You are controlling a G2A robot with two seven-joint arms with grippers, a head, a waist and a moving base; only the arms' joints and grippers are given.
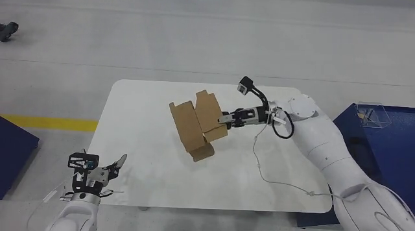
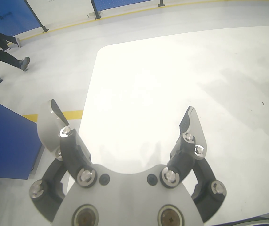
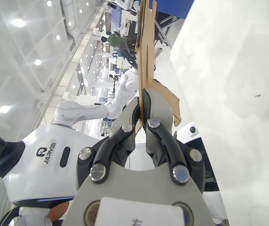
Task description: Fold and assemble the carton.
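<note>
right gripper (image 3: 142, 99): jaws closed on one edge of the carton (image 1: 194, 126). the carton is a partly folded brown cardboard blank that extends straight ahead of the fingertips, over the middle of the table (image 1: 142, 108). left gripper (image 2: 122, 111): jaws spread wide, over the table's near corner, well apart from the carton.

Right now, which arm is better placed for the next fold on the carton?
Right, probably. The right gripper is shut on an edge of the carton, holding it at mid-table. The left gripper is open at the near corner of the table, well apart from the carton, so it would have to cross first.
</note>
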